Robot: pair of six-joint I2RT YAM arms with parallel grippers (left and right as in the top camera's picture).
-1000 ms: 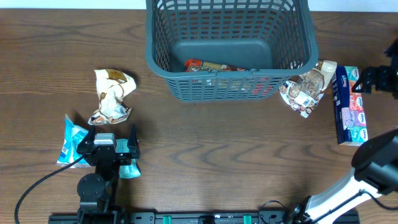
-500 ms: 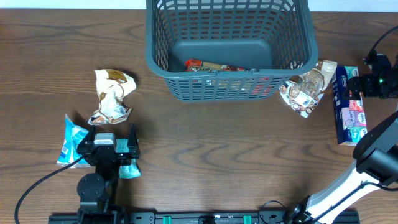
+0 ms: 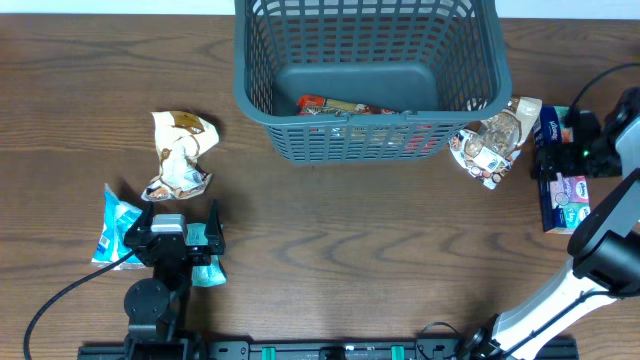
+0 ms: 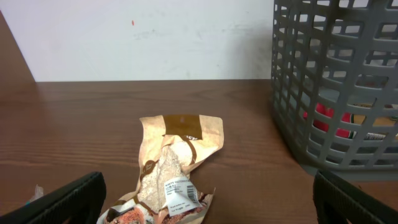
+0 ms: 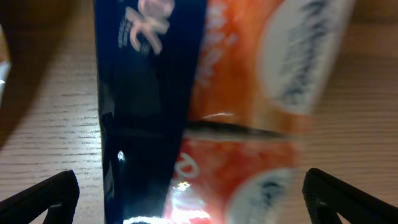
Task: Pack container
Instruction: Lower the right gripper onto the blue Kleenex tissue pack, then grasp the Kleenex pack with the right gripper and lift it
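**Steadily, the right arm closed in on the box**

Over the last second the right gripper (image 3: 556, 150) came in from the right edge of the brown wooden table (image 3: 350, 250). It ended above the far end of the long dark-blue and pink cardboard box (image 3: 566, 200), which lay at the right, just beside the crumpled clear-and-brown snack packet (image 3: 492, 140). In its wrist camera the box filled the view, with the two fingers spread wide to either side of it and nothing clasped yet. It looked to me like the arm was lining up a grasp, with the box likely next into the basket.

The large grey-blue slotted plastic container (image 3: 245, 100) had not shifted. It stood at the far middle of the table, and a red packet (image 3: 335, 105) lay on its floor against the near wall.

The left gripper (image 3: 172, 238) had not stirred at the near left. Its fingers were parted and empty above the light-blue plastic packet (image 3: 115, 225), and the crumpled tan paper packet (image 3: 180, 155) lay just beyond, untouched.

Packing seemed barely begun, with one item in and at least four still out on the table.
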